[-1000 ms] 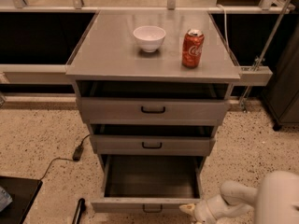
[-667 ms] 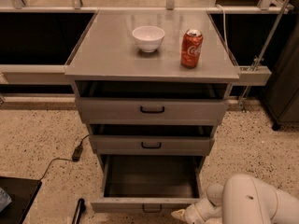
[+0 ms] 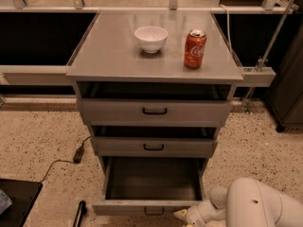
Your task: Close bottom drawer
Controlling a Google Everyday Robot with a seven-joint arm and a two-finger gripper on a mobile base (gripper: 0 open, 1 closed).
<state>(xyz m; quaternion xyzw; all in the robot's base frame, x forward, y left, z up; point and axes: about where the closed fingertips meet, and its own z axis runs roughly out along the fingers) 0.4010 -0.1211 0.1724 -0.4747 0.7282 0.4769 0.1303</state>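
The bottom drawer [image 3: 151,206] is pulled far out of the grey cabinet, its deep plain tray [image 3: 154,178] bare and its small black loop handle [image 3: 154,212] at the picture's bottom edge. My gripper [image 3: 182,216] is at the drawer front's right end, low in the picture, at the tip of my white arm [image 3: 258,205]. The middle drawer [image 3: 154,146] and top drawer [image 3: 154,111] above are each out a little.
A white bowl [image 3: 151,38] and a red soda can [image 3: 195,48] stand on the cabinet top [image 3: 109,56]. A black cable and plug [image 3: 78,154] lie on the speckled floor at the left. A dark object [image 3: 14,200] sits at bottom left.
My arm has swung further left into view and the gripper has moved left along the bottom drawer's front. The drawer stands as it was.
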